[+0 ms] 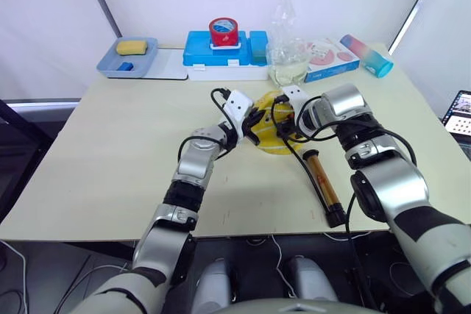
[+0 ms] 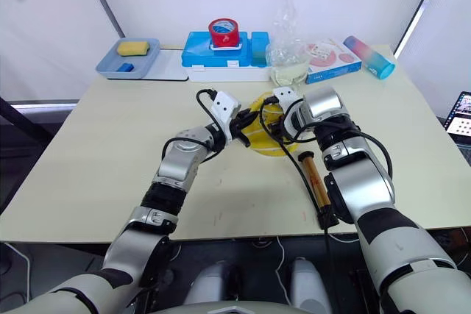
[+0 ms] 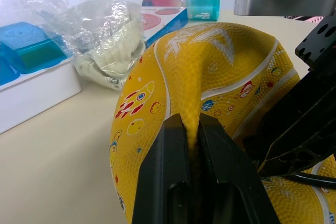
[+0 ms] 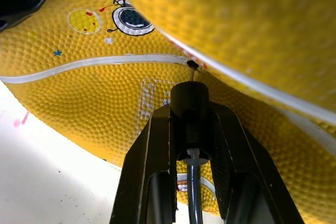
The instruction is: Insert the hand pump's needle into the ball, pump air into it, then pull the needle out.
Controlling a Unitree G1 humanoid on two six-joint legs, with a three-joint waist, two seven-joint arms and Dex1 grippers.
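Observation:
The yellow ball [image 1: 271, 137] lies sagging and partly flat at mid-table. My left gripper [image 3: 191, 124] is shut on a raised fold of the ball [image 3: 210, 61] from the left. My right gripper [image 4: 190, 109] comes in from the right, shut on the black fitting of the needle [image 4: 192, 73]. The thin pin reaches the small valve hole beside a white seam of the ball [image 4: 100, 93]. The hand pump [image 1: 322, 176], gold-bronze with black caps, lies on the table to the right of the ball, pointing toward the front edge. Its black hose [image 1: 293, 151] runs up to my right gripper [image 1: 285, 127].
Along the far edge stand a blue tray [image 1: 110, 65] with a sponge, a blue-and-white box [image 1: 221, 60] topped by a red tape roll, a crumpled clear plastic container [image 1: 288, 60], a pink box [image 1: 331, 56] and a teal-pink tube [image 1: 366, 55]. A laptop [image 1: 460, 112] sits off the right.

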